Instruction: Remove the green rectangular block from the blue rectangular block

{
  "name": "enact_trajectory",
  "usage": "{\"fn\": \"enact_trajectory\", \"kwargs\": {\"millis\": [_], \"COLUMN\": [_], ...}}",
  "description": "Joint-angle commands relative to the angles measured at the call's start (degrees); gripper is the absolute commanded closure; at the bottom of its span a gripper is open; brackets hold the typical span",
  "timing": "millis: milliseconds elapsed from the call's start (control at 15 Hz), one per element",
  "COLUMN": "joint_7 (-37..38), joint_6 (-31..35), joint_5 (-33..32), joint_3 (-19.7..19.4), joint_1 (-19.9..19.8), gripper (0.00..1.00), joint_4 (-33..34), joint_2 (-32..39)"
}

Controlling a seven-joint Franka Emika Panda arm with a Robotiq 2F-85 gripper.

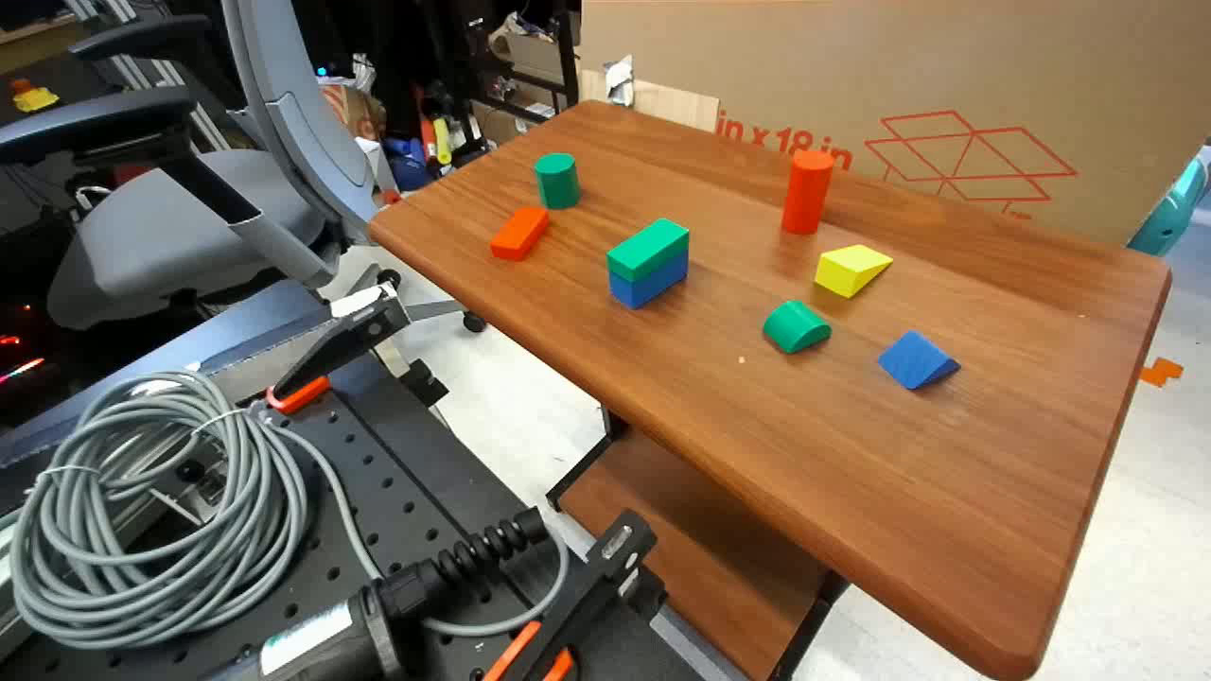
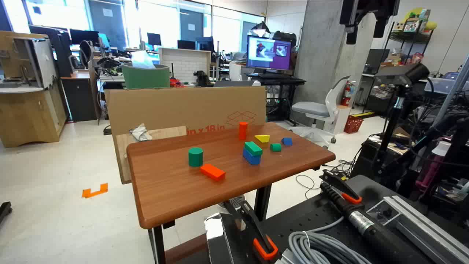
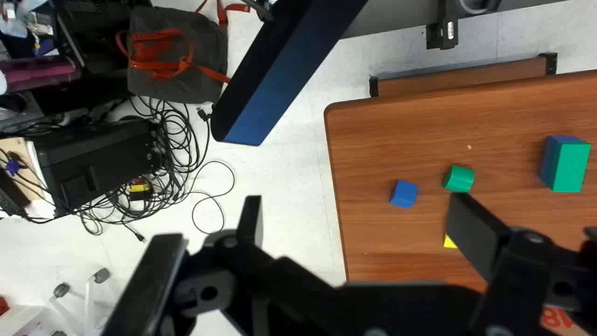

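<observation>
Beside tan cardboard (image 1: 851,66), a brown table (image 1: 705,350).

Both exterior views slant down across the tabletop (image 1: 946,473), the wrist view steeply from above

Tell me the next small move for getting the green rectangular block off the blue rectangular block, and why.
Probably shift the black two-fingered gripper toward the wrist view's right before lowering it: its jaws stand apart, but the teal-green rectangular block rests on the solid blue rectangular block near that view's right edge, outside the gap between the jaws.
</observation>
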Motion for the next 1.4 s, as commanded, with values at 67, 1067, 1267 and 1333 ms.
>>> {"fn": "enact_trajectory", "kwargs": {"millis": [67, 1067, 1267, 1333], "joint_7": [0.2, 0.2, 0.9, 0.6], "joint_6": [-0.2, -0.2, 0.9, 0.9], "joint_5": [-0.2, -0.2, -1.6, -1.6], "joint_3": [-0.6, -0.6, 0.7, 1.0], "joint_1": [0.7, 0.7, 1.5, 2.1], "gripper": [0.0, 0.0, 0.0, 0.0], "joint_4": [0.2, 0.2, 0.8, 1.1], "joint_2": [0.0, 0.0, 2.9, 3.9]}}
